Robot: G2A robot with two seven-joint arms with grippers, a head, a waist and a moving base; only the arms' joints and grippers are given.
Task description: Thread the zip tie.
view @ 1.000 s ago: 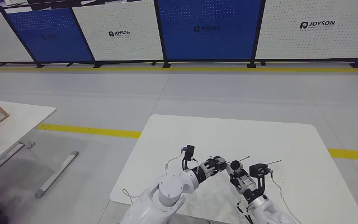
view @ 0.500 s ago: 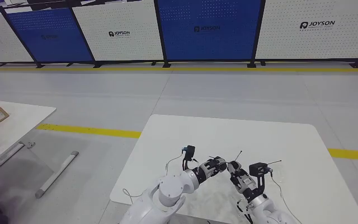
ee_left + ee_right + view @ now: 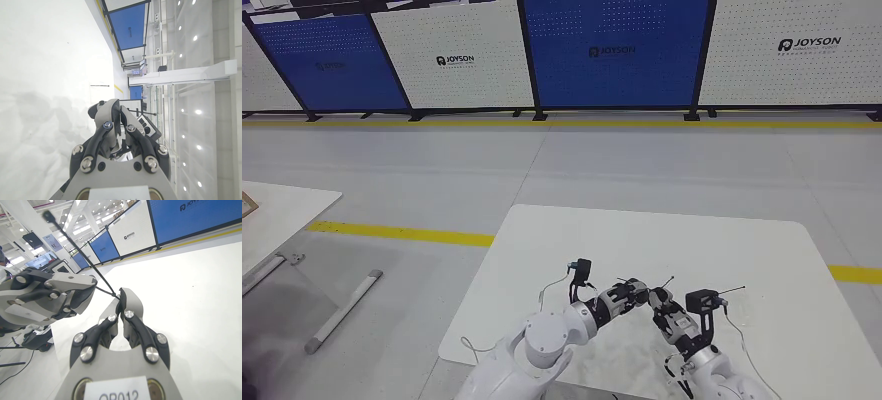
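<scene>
White table [image 3: 662, 240], rounded corners, plain matte top, standing on pale grey floor [image 3: 442, 180]. One black zip tie [image 3: 730, 291] lies flat on the top, on the right half toward the robot's side, its head end pointing at the right edge. A tiny dark speck [image 3: 68, 42] sits farther out on the bare surface.

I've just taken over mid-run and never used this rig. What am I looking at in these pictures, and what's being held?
It is a two-armed robot at a white table. The wide picture looks down from above its arms; the other two come from cameras on each wrist. The right arm's fingers are shut on a black zip tie, its head up in the air. A strand runs across to the left arm's fingers, also shut. A spare zip tie lies on the table.
</scene>
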